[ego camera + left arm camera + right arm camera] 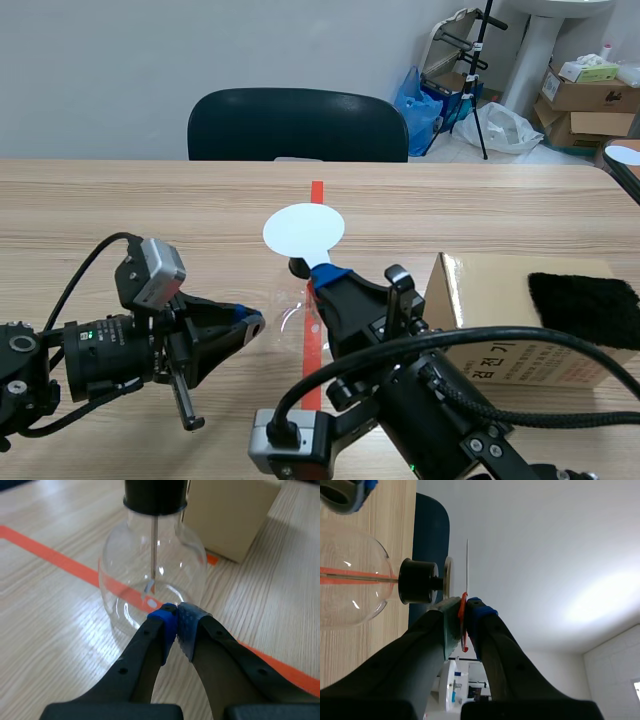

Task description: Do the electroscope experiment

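Our right end effector (pixel 462 609) pinches the white round disc (pixel 303 230) by its stem (left end effector (pixel 176 612) closed, empty); the clear glass flask (pixel 125 580) looks fragile.

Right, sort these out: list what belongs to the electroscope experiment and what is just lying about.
For the job:
glass electroscope, at the shut left end effector
white disc, held in the right end effector
black fur cloth, probably for rubbing

Lying about:
cardboard box under the cloth
dark chair
stacked boxes beyond the table
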Controlling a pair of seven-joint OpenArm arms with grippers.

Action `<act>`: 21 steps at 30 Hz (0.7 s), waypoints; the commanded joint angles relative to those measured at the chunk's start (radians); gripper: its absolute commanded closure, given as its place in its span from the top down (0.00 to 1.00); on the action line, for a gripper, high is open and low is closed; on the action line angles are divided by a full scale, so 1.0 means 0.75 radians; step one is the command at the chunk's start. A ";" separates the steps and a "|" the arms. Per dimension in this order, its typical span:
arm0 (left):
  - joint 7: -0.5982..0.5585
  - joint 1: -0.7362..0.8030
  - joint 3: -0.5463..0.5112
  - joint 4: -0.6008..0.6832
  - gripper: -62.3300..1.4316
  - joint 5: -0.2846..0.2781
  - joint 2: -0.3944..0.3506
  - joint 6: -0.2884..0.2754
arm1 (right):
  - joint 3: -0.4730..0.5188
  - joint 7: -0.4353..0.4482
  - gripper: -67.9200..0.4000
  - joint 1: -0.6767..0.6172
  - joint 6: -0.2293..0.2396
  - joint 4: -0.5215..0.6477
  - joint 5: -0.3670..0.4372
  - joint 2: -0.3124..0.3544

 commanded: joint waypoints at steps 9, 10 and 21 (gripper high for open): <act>-0.033 -0.010 -0.009 0.030 0.07 -0.017 0.004 -0.002 | 0.009 -0.040 0.02 0.013 -0.018 0.022 -0.001 0.014; -0.033 -0.010 -0.009 0.030 0.07 -0.017 0.004 -0.002 | 0.009 -0.074 0.02 0.013 -0.018 0.022 -0.001 0.014; -0.033 -0.010 -0.009 0.030 0.07 -0.016 0.003 -0.002 | 0.009 -0.496 0.02 0.013 -0.018 0.022 -0.001 0.014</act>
